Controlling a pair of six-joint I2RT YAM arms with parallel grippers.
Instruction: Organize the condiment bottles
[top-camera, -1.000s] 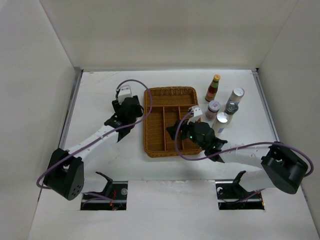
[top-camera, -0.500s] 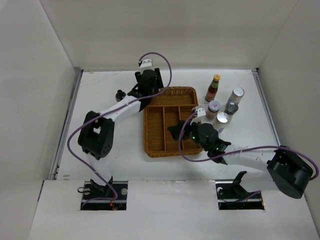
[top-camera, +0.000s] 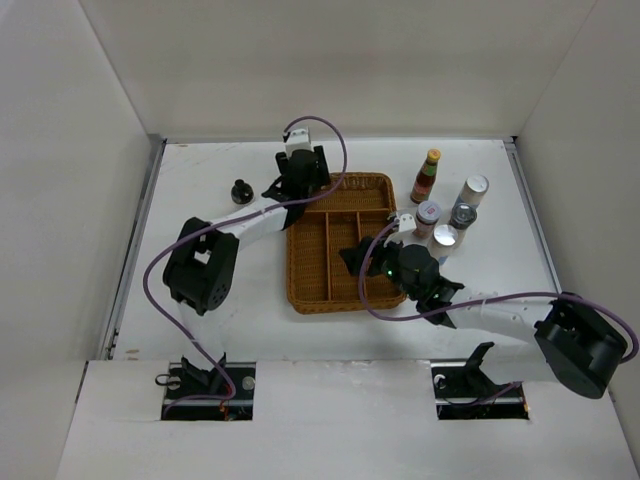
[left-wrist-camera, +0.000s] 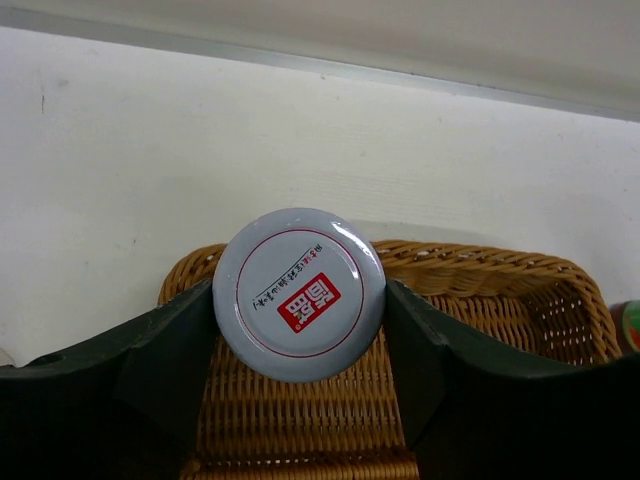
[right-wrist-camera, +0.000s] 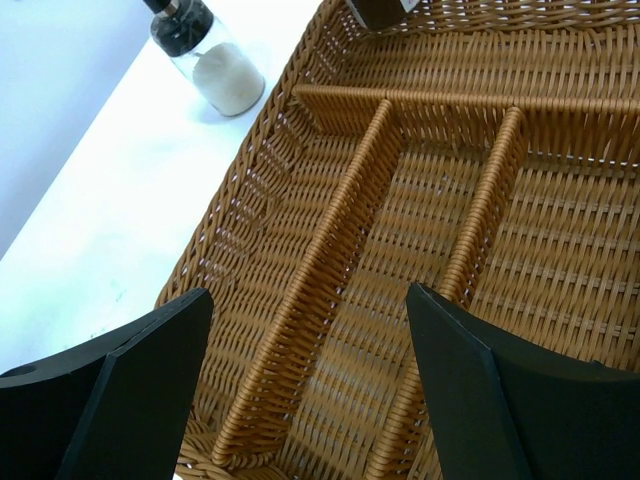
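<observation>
Your left gripper is clamped on a round white-lidded jar. The lid hides the jar's body, so you cannot tell whether it rests in the brown wicker divided tray below. Your right gripper hangs over the tray with its fingers spread. Ahead-left of it, a glass black-capped shaker stands on the white desk, its top cut off.

7 condiment bottles and 1 wicker tray.

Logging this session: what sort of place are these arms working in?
Probably a lab test booth, not a kitchen: plain white walls box in a white table holding a wicker tray and condiment bottles.
</observation>
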